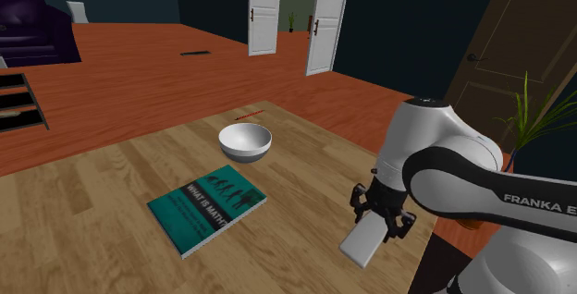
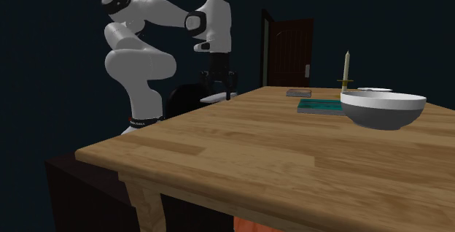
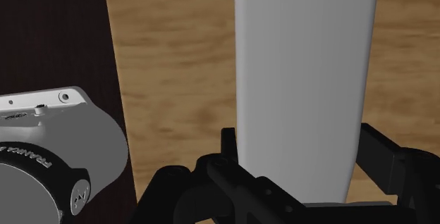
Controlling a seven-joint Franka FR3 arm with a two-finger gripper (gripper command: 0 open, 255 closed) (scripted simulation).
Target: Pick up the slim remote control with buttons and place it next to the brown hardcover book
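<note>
Grey and plain, the slim remote [image 1: 362,243] sits between the two black fingers of the hand [image 1: 379,218], and the hand is closed tight on it. In the wrist view both fingers press the long sides of the remote [image 3: 303,60]. It hangs at a tilt over the corner of the wooden tabletop [image 1: 92,227] closest to the robot, and I cannot tell if its low end touches the wood. One book [image 1: 208,207] lies flat near the middle of the tabletop. Its cover is teal with white words, not brown. Bare wood lies between the remote and the book. One white bowl [image 1: 245,141] stands just past the book, close to it but not touching. One thin red stick [image 1: 248,116] lies past the bowl, near the far edge. In the second exterior view, one pale candle [image 2: 347,64] stands straight up behind the bowl, and one flat grey thing [image 2: 297,92] lies behind the book; I cannot tell what it is. Off the tabletop, two white doors [image 1: 263,10] stand open, and one green plant [image 1: 532,116] grows behind the arm.
</note>
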